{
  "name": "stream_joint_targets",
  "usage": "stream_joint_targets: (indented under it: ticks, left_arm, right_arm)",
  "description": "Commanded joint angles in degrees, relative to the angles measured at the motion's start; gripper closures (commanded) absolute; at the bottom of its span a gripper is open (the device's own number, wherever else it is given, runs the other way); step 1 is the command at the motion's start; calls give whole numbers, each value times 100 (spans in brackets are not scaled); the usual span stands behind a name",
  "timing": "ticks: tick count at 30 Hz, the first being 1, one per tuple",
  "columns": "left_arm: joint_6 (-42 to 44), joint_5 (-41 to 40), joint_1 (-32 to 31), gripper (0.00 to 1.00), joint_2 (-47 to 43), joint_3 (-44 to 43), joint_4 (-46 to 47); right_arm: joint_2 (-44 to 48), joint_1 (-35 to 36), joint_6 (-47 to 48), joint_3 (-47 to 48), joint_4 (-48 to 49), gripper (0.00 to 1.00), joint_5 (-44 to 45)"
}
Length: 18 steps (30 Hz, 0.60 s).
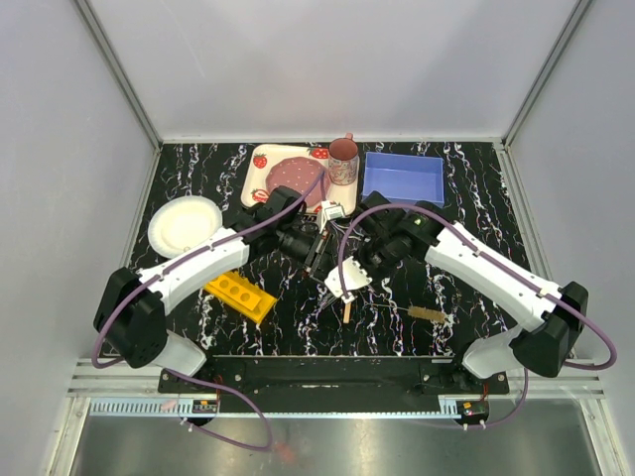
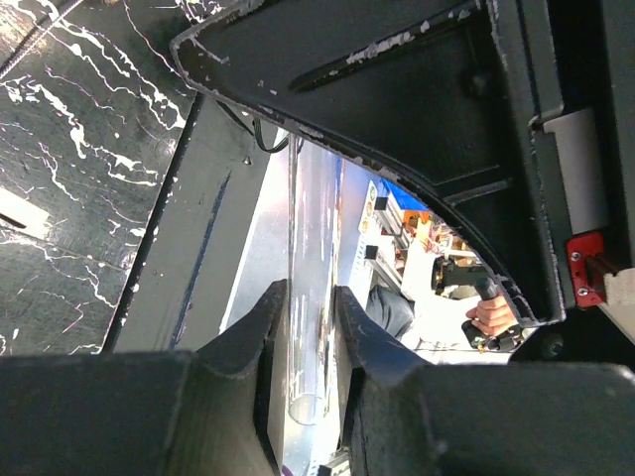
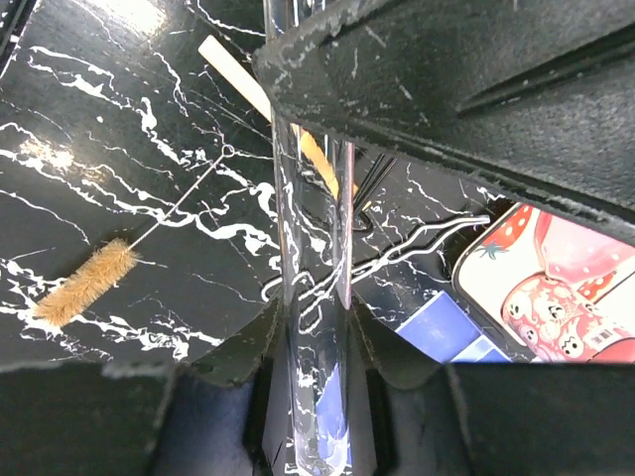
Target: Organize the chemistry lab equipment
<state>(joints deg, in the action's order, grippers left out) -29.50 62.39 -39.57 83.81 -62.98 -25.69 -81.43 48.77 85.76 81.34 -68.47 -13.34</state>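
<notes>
Over the middle of the table (image 1: 476,188), left gripper (image 2: 310,302) and right gripper (image 3: 316,319) both pinch one clear glass tube (image 3: 310,218); loosen the left only once the right seems firm, then carry it upright to the yellow rack (image 1: 239,295), near left

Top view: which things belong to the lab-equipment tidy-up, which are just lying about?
Job: yellow plastic rack with round holes; clear glass tube; thin wire tongs; slim wooden stick; tan-bristled tube brush.

Lying about: strawberry-print tray; pink plate; pink cup; round white plate; blue rectangular bin (role unclear).
</notes>
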Motion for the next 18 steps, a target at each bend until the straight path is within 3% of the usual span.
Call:
stream_joint_targets:
  ticks: [1,5,9,13,18]
  left_arm:
    - [137,-16,11,83,56,-329,-111]
    - [137,-235,99,69,-5,-443,-252]
    - [128,-770,265,44,-311,-531,-445]
    - [111,-1430,625,29,-899,-540,-542]
    - [111,-3423,837,14,-1989,-382,-385]
  right_arm:
    - [189,62,-85,119,44,76,-167]
    - [224,53,-269,172,-35,82,-467]
    - [338,62,-568,137,-35,83,-713]
    - [478,18,-1086,5,44,83,-1273]
    - [742,-490,-2175,-215,395,81,-2391]
